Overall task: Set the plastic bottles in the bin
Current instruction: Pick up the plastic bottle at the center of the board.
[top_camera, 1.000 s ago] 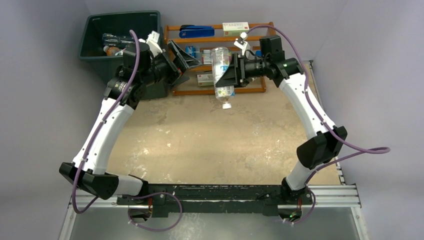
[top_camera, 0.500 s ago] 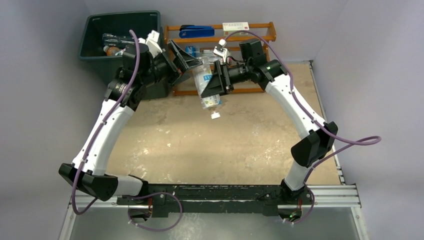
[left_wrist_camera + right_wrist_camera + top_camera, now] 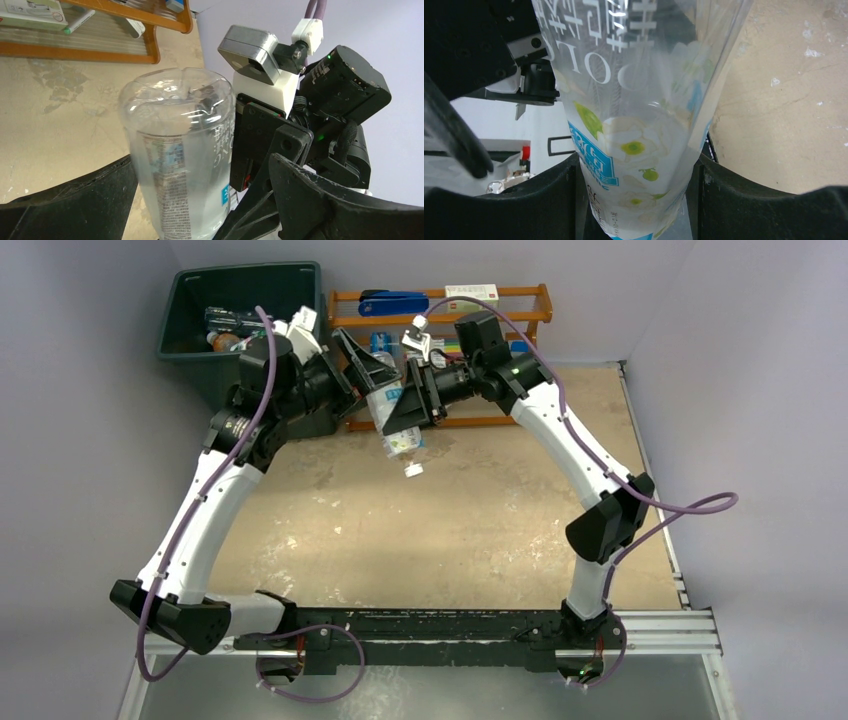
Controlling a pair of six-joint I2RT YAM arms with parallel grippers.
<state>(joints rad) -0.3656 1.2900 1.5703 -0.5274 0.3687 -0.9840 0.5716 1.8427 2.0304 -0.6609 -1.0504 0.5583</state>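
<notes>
The right end effector is clenched on a clear bottle at its labelled middle, holding it in the air, tilted, cap down, above the surface just in front of the rack. The left end effector stands released and wide, one finger on each side of the bottle's upturned base and not yet pressing it. This looks like a handover. The bin sits at the far left, beside the left arm, with other bottles already inside, so passing the bottle across probably saves the right arm a long reach. The right arm's mid-body grip leaves the base end free for the left to take.
</notes>
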